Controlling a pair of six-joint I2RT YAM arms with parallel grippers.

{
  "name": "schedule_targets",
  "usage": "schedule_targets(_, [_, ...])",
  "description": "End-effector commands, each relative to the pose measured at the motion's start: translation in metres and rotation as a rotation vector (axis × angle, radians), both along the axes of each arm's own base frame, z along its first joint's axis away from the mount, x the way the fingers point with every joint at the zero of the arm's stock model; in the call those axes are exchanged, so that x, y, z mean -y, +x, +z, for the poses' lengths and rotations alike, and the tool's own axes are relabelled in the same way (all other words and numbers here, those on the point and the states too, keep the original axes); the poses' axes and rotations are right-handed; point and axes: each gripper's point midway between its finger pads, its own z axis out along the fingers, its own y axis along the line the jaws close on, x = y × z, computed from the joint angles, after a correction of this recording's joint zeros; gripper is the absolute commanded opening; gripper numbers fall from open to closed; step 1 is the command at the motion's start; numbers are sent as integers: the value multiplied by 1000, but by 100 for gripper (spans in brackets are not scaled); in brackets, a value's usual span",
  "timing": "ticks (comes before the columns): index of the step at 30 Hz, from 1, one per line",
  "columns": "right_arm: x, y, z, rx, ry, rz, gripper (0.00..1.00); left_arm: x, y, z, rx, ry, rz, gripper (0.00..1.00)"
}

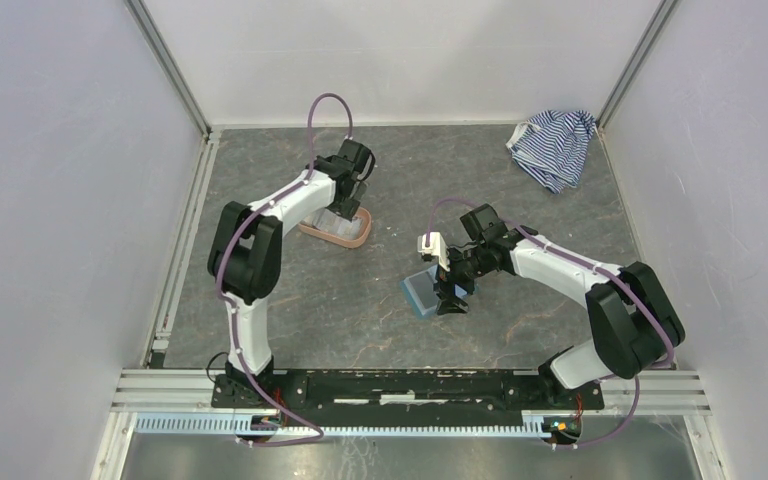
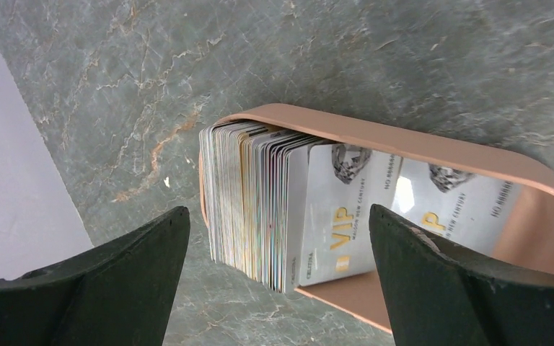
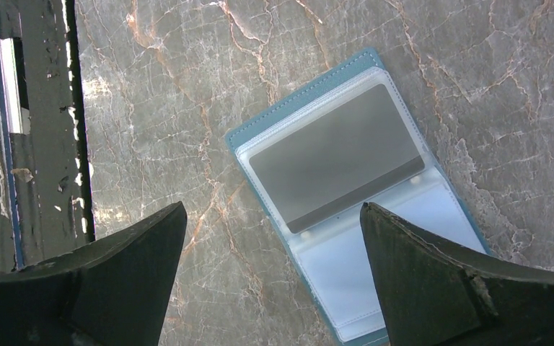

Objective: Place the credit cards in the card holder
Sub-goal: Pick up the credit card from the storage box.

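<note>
The grey marbled table (image 1: 360, 330) takes up the whole floor of the booth, with pale walls on three sides. The left arm (image 1: 260, 225) reaches up the left side, and the right arm (image 1: 580, 275) bends in toward the middle.

A blue-and-white striped cloth (image 1: 553, 147) lies crumpled in the far right corner, well apart from everything else.

Next in size is a salmon-pink oval tray (image 1: 348, 238) on the left half of the table. The left claw (image 1: 352, 198) hangs right over it. In its wrist view the two dark fingers (image 2: 115, 274) stand wide apart with nothing between them, so that claw is open and holding nothing.

The credit cards (image 2: 252, 205) sit in the tray, packed on edge in a thick stack at one end. The card at the front of the stack is whitish, with gold "VIP" lettering and a diamond printed on it. A second face like it shows further along the tray. Whether that is another card or a reflection, I cannot tell.

The card holder (image 1: 420, 294) lies near the middle of the table, just beside the right claw (image 1: 450, 298), which hovers above it. That claw is also spread open and empty.

The wallet is folded open and flat, with a teal edge around clear plastic sleeves. One grey card (image 3: 335, 166) sits in the sleeve farther from the claw. The sleeve nearer the fingers looks pale and glossy.
</note>
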Motion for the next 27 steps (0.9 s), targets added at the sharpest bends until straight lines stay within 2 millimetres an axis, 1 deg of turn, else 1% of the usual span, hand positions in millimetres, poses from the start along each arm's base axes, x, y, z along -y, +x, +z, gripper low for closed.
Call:
schedule_targets(1, [-7, 7, 13, 26, 36, 20, 98, -11, 12, -4, 13, 80, -2, 100])
schedule_targets(7, [-7, 7, 11, 22, 34, 22, 98, -5, 6, -16, -24, 40, -19, 100])
schedule_targets(9, [-7, 7, 12, 24, 35, 21, 98, -8, 6, -19, -30, 52, -16, 100])
schedule_targets(13, [-7, 7, 12, 24, 34, 22, 98, -19, 6, -25, -38, 113, 6, 100])
schedule_targets(18, [-8, 7, 12, 25, 36, 23, 98, -24, 7, -24, -35, 133, 16, 100])
schedule_targets(22, [-8, 7, 12, 25, 36, 24, 98, -14, 6, -23, -41, 76, -2, 100])
schedule_targets(27, [-8, 7, 13, 27, 36, 25, 98, -26, 7, -24, -35, 151, 24, 100])
